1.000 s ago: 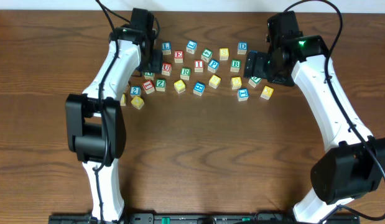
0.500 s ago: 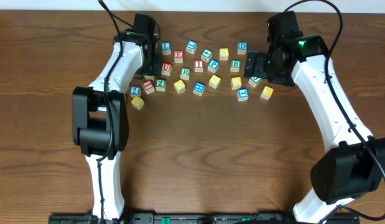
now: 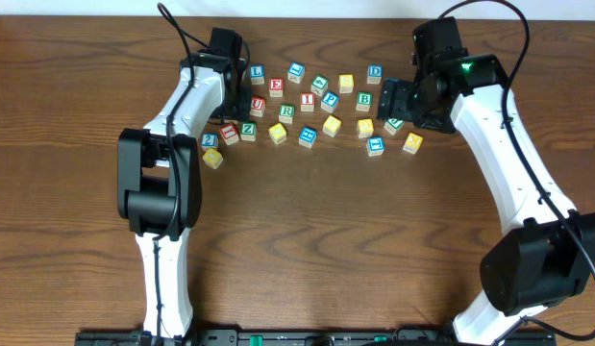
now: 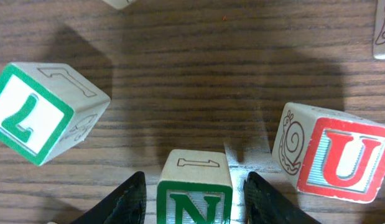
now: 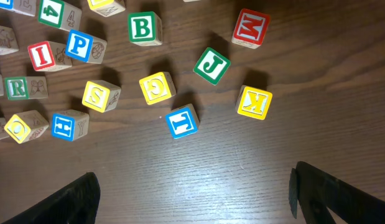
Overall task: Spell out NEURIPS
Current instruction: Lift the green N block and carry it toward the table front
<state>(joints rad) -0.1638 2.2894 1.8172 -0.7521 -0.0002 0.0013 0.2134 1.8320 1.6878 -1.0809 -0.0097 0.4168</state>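
Letter cubes lie scattered across the middle of the table (image 3: 307,240), near its far edge. The left gripper (image 4: 195,202) is at the left end of that scatter. Its jaws are parted and set on either side of the green N (image 4: 194,190). A thin gap shows on each side, so they frame the cube without pinching it. N sits flat on the wood. In the left wrist view the red U (image 4: 344,158) is just to its right, apart from it and slightly turned, and a green-faced cube (image 4: 33,115) stands off to its left. From overhead, the red E (image 3: 276,86) lies toward the far edge from U. The green R (image 3: 286,111), red I (image 3: 308,102) and blue P (image 3: 329,101) run in a loose line toward the right edge. The yellow S (image 3: 332,125) sits just on the front-edge side of P. The right gripper (image 5: 192,202) hovers over the right end of the scatter, its jaws wide with nothing between them. Bare wood lies under it, and the blue T (image 5: 182,121) and yellow K (image 5: 254,102) are the nearest cubes.
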